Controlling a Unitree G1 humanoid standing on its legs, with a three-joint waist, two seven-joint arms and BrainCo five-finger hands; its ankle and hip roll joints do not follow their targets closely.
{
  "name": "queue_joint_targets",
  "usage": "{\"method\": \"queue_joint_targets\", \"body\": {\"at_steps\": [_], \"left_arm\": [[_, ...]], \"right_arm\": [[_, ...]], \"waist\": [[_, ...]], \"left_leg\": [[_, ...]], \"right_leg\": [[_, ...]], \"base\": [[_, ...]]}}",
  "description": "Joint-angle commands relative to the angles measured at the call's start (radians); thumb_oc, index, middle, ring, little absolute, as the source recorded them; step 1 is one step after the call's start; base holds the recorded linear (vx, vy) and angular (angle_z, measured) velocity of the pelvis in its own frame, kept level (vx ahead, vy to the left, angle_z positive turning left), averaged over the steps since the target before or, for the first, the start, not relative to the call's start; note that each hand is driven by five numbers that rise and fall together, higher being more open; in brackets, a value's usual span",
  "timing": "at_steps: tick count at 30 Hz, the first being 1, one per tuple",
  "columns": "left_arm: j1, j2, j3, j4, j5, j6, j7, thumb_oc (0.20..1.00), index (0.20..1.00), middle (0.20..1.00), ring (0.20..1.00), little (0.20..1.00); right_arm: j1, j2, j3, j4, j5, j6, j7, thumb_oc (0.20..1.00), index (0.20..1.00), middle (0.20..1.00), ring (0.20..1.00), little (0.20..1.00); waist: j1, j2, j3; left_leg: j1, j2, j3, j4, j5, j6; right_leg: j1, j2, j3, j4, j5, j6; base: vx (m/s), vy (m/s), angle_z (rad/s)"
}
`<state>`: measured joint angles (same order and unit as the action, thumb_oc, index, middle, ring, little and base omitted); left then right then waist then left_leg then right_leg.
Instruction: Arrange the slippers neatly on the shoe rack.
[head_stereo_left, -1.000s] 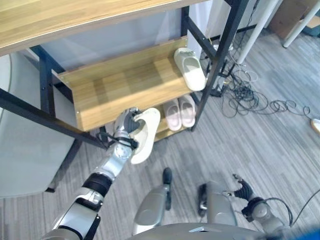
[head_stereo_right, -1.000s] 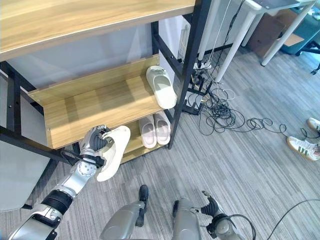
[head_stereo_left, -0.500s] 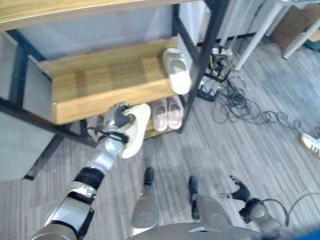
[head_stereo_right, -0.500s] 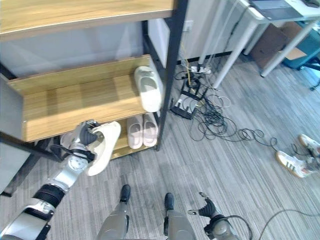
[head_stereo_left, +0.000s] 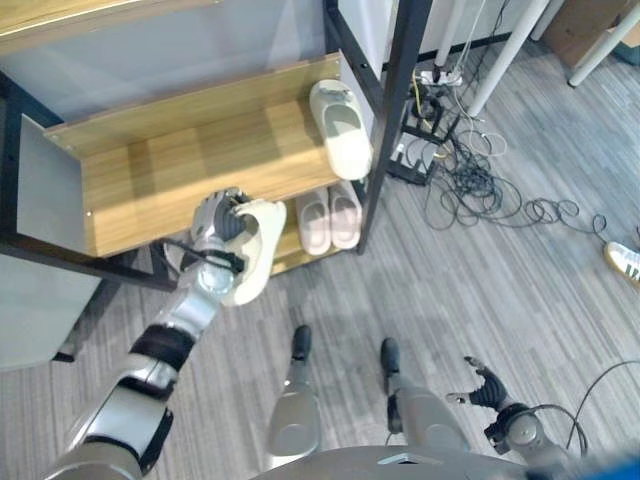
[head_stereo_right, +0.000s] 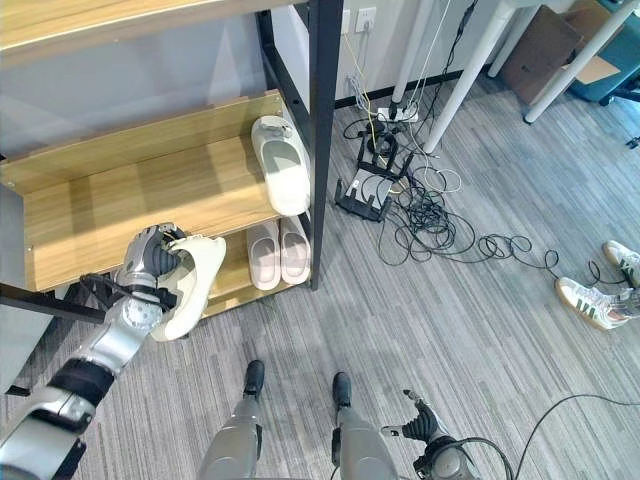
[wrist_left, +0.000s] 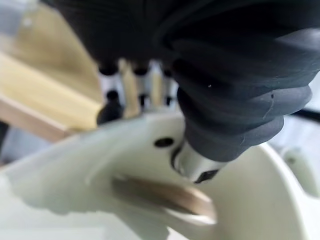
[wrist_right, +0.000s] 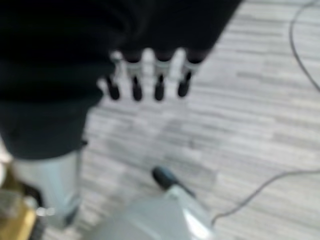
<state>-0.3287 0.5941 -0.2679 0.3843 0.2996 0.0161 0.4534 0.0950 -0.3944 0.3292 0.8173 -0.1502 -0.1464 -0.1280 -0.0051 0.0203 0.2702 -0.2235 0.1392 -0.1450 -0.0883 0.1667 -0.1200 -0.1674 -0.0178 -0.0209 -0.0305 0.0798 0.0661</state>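
I have my left hand (head_stereo_left: 222, 222) clenched round a cream slipper (head_stereo_left: 252, 250), held in the air just in front of the middle shelf (head_stereo_left: 170, 180) of the shoe rack (head_stereo_left: 395, 90), with its length hanging down below the shelf's front edge. In the left wrist view the thumb presses into the slipper's inner side while the fingers (wrist_left: 111, 102) wrap behind it. My right hand (head_stereo_left: 483, 385) hangs low by my side over the floor, fingers loosely spread and holding nothing.

My worry is the angle. The slipper is tilted downward, so if I push straight in, I judge it could catch on the shelf's front lip and twist out of my grasp. The hold is near one end, so the free end may swing. Letting go too soon would probably drop it to the floor. I also need to place it beside its mate without knocking that one, which already overhangs the shelf edge near the black upright.

Count: two cream slippers, one in my hand and one (head_stereo_left: 341, 127) at the right end of the middle shelf; one pair of pale pink slippers (head_stereo_left: 331, 216) on the bottom shelf.
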Motion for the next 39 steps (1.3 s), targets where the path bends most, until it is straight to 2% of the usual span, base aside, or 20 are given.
{"method": "queue_joint_targets", "body": {"at_steps": [1,2,6,10,15,19,20,22,23,30,35,39], "left_arm": [[-0.082,0.047,0.076,-0.065,0.058,-0.058,-0.01,0.2,0.2,0.2,0.2,0.2],[-0.042,0.025,0.08,-0.068,0.102,-0.059,0.027,0.2,0.2,0.2,0.2,0.2],[0.043,0.012,0.056,-0.085,0.168,-0.059,0.001,0.2,0.2,0.2,0.2,0.2],[0.135,-0.001,0.063,-0.126,0.16,-0.083,-0.047,0.2,0.2,0.2,0.2,0.2],[0.264,0.027,0.075,-0.24,0.158,-0.12,-0.125,0.2,0.2,0.2,0.2,0.2],[0.301,0.037,0.091,-0.294,0.167,-0.131,-0.142,0.2,0.2,0.2,0.2,0.2],[0.26,0.029,0.1,-0.316,0.138,-0.133,-0.123,0.2,0.2,0.2,0.2,0.2],[0.228,0.034,0.09,-0.332,0.141,-0.127,-0.132,0.2,0.2,0.2,0.2,0.2],[0.179,0.044,0.088,-0.411,0.128,-0.154,-0.14,0.2,0.2,0.2,0.2,0.2],[0.127,0.088,0.167,-0.669,0.067,-0.212,-0.132,0.2,0.2,0.2,0.2,0.2],[0.07,0.077,0.145,-0.656,0.074,-0.206,-0.116,0.2,0.2,0.2,0.2,0.2],[-0.078,0.001,0.045,-0.541,0.077,-0.189,-0.076,0.2,0.2,0.2,0.2,0.2]], "right_arm": [[0.03,-0.013,-0.009,-0.075,0.008,-0.02,0.004,1.0,1.0,1.0,1.0,1.0],[0.019,-0.004,-0.004,-0.078,0.014,-0.024,0.001,1.0,1.0,1.0,1.0,1.0],[0.002,0.004,-0.004,-0.056,0.015,-0.027,-0.009,1.0,1.0,1.0,1.0,1.0],[0.003,-0.006,-0.022,-0.061,0.015,-0.026,-0.016,1.0,1.0,1.0,1.0,1.0],[0.024,-0.017,-0.045,-0.086,0.004,-0.025,-0.013,1.0,1.0,1.0,1.0,1.0],[0.03,-0.017,-0.046,-0.091,-0.004,-0.024,-0.009,1.0,1.0,1.0,1.0,1.0],[0.023,-0.018,-0.041,0.061,0.025,-0.03,-0.002,1.0,1.0,1.0,1.0,1.0],[-0.023,-0.018,-0.04,0.123,0.028,-0.021,-0.009,1.0,1.0,1.0,1.0,1.0],[-0.059,-0.004,-0.033,0.189,0.049,-0.006,-0.014,1.0,1.0,1.0,1.0,1.0],[-0.056,0.018,-0.029,0.226,0.067,-0.008,-0.014,1.0,1.0,1.0,1.0,1.0],[-0.056,0.019,-0.018,0.23,0.065,-0.006,-0.011,1.0,1.0,1.0,1.0,1.0],[-0.076,0.008,0.015,0.221,0.06,0.0,-0.006,1.0,1.0,1.0,1.0,1.0]], "waist": [[0.012,-0.008,-0.024],[0.02,-0.01,-0.023],[0.031,-0.018,-0.018],[0.041,-0.019,-0.015],[0.053,-0.012,-0.015],[0.056,-0.009,-0.02],[0.055,-0.005,-0.025],[0.058,-0.001,-0.024],[0.075,0.009,-0.034],[0.09,0.022,-0.047],[0.085,0.022,-0.046],[0.06,0.018,-0.043]], "left_leg": [[-0.032,-0.093,0.036,0.177,-0.174,0.079],[-0.03,-0.093,0.03,0.171,-0.172,0.079],[-0.03,-0.094,0.026,0.167,-0.172,0.08],[-0.03,-0.093,0.025,0.167,-0.173,0.082],[-0.025,-0.093,0.021,0.164,-0.171,0.083],[-0.019,-0.091,0.019,0.16,-0.169,0.082],[-0.01,-0.09,0.02,0.156,-0.168,0.08],[-0.011,-0.091,0.014,0.155,-0.166,0.078],[-0.008,-0.097,0.005,0.153,-0.167,0.078],[0.009,-0.099,-0.008,0.144,-0.168,0.074],[0.013,-0.097,-0.01,0.14,-0.167,0.073],[0.016,-0.093,-0.006,0.136,-0.166,0.072]], "right_leg": [[-0.024,-0.072,-0.024,0.143,-0.134,0.042],[-0.016,-0.074,-0.031,0.129,-0.132,0.041],[-0.011,-0.075,-0.033,0.114,-0.125,0.039],[-0.005,-0.075,-0.031,0.101,-0.12,0.037],[0.004,-0.073,-0.033,0.097,-0.121,0.036],[0.011,-0.071,-0.036,0.095,-0.123,0.034],[0.017,-0.07,-0.039,0.095,-0.126,0.033],[0.019,-0.071,-0.046,0.094,-0.127,0.032],[0.027,-0.072,-0.06,0.09,-0.131,0.032],[0.05,-0.072,-0.076,0.082,-0.136,0.033],[0.053,-0.07,-0.077,0.078,-0.136,0.032],[0.052,-0.067,-0.07,0.076,-0.138,0.027]], "base": [[-0.01,0.025,0.1],[-0.01,0.015,0.1],[-0.02,0.0,0.11],[0.0,0.0,0.0],[0.0,0.0,0.0],[0.0,0.0,0.0],[0.0,0.0,0.0],[0.02,-0.02,0.13],[0.03,-0.021,0.18],[0.03,-0.015,0.1],[0.0,-0.002,0.01],[0.0,0.0,0.0]]}}
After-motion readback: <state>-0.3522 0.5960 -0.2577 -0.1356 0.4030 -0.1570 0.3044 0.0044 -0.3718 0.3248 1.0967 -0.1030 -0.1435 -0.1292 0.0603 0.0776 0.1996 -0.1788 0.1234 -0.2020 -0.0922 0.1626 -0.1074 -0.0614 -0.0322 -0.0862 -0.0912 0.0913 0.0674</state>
